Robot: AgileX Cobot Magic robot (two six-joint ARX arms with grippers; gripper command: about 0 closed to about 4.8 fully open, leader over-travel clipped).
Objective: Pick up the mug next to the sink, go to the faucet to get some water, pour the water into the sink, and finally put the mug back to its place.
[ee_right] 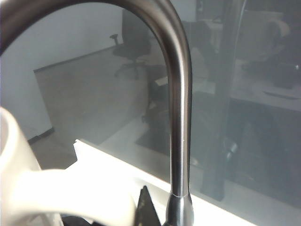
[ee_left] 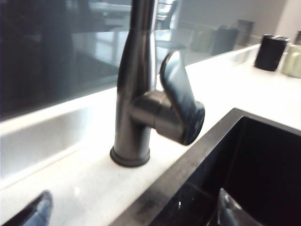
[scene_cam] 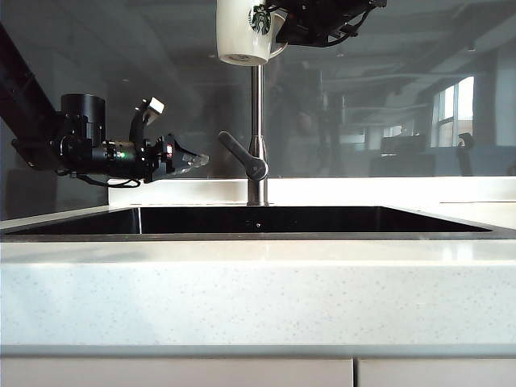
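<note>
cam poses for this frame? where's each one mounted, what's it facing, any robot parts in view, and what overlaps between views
Exterior: low in front of the counter, facing the sink and faucet; shows the open left end effector left of the lever and the right end effector holding the mug up high by its handle.
Left wrist: on the left arm, facing the faucet base and lever; fingertips at the frame edge.
Right wrist: on the right arm, facing the faucet neck; mug and a finger in view.
Shared: all three see the faucet.
</note>
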